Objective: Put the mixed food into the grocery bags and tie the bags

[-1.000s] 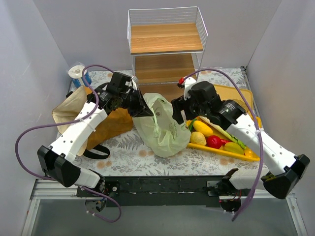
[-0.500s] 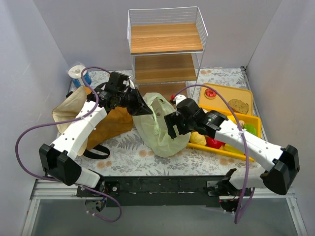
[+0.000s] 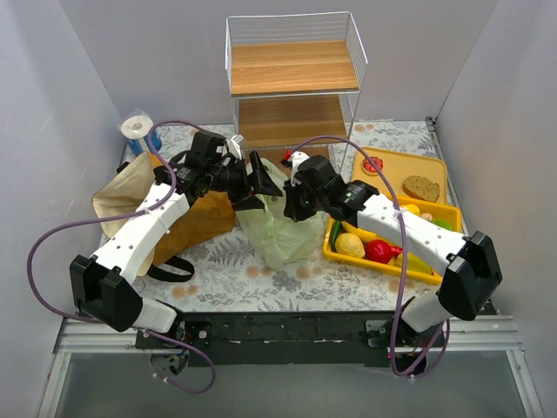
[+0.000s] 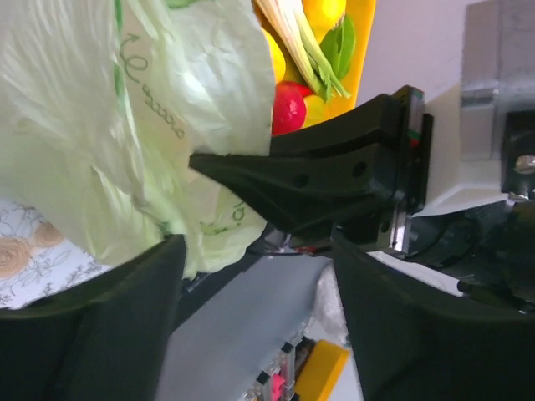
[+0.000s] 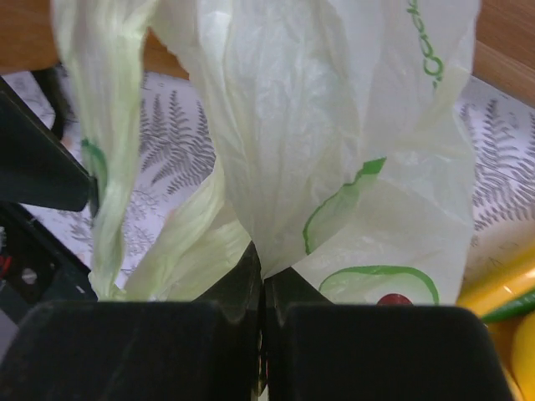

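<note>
The pale-green plastic grocery bag (image 3: 280,233) stands in the middle of the table, its top drawn upward. My right gripper (image 3: 289,202) is shut on a pinch of the bag's upper film (image 5: 276,167), and its jaws (image 5: 262,276) meet with the plastic between them. My left gripper (image 3: 261,185) hangs just left of the bag top, open, with nothing between its fingers (image 4: 92,334). The brown grocery bag (image 3: 187,219) with cream lining lies at the left. Mixed food sits in the yellow tray (image 3: 374,267): a tan piece (image 3: 350,246), a red tomato (image 3: 378,251), yellow and green pieces.
A wire and wood shelf rack (image 3: 291,78) stands at the back. An orange tray (image 3: 396,165) at the back right holds a toast slice (image 3: 420,187) and a red-topped round piece (image 3: 372,164). A blue-and-white roll (image 3: 137,129) stands at the back left.
My right gripper swung left from the food tray to the bag's top and shut on the plastic. My left gripper, shut on the bag before, has opened and let go.
</note>
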Controlling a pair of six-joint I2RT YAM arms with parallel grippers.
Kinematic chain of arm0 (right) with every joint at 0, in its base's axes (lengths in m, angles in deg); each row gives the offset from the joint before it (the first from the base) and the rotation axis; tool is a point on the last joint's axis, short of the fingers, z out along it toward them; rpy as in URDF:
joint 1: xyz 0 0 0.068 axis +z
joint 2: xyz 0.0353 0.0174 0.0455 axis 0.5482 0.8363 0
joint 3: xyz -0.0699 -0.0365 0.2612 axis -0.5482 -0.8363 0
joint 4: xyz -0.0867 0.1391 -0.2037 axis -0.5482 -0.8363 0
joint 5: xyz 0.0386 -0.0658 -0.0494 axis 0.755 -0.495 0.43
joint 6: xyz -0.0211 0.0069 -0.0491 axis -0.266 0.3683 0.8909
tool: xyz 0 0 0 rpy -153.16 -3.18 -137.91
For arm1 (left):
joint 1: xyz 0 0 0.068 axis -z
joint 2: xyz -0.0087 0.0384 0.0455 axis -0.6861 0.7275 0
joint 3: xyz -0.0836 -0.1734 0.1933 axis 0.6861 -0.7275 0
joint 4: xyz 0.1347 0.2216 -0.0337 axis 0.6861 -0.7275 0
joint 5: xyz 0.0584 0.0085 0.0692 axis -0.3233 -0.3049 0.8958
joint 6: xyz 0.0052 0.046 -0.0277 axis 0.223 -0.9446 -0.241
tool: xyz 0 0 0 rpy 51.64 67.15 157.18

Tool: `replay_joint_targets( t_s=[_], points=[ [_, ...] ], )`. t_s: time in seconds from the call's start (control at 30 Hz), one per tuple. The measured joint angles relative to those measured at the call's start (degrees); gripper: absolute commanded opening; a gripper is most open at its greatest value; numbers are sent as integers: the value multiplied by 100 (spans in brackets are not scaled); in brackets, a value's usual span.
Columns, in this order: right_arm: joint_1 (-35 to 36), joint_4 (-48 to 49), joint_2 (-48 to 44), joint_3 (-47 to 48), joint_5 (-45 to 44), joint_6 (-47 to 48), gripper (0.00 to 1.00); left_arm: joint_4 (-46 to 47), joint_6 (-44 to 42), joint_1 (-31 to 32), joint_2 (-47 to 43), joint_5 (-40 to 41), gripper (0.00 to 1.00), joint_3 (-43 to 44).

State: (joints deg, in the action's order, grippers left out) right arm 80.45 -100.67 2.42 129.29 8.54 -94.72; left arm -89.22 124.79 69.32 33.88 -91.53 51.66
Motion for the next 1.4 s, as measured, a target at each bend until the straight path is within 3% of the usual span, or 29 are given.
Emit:
replay_joint_targets(
  t_s=[0.23, 0.5, 1.13, 1.23, 1.27, 1.4],
  points=[
    [-96, 284, 442, 127, 852, -407, 1, -321, -680, 0, -590, 791, 80, -153],
    [-422, 323, 535, 131, 1172, -699, 1, -389, -772, 0, -1462, 1137, 80, -1478],
    [-431, 319, 533, 131, 1292, -734, 1, 1154, -739, 0, -693, 428, 79, -1886],
    [-431, 317, 531, 131, 1281, -732, 1, 1353, -726, 20, -452, 225, 69, -1915],
    [-431, 317, 529, 131, 1272, -732, 1, 1394, -721, 46, -369, 181, 56, -1921],
    [-431, 295, 503, 131, 1169, -702, 1, 1427, -708, 155, -195, 116, 34, -1958]
  ],
)
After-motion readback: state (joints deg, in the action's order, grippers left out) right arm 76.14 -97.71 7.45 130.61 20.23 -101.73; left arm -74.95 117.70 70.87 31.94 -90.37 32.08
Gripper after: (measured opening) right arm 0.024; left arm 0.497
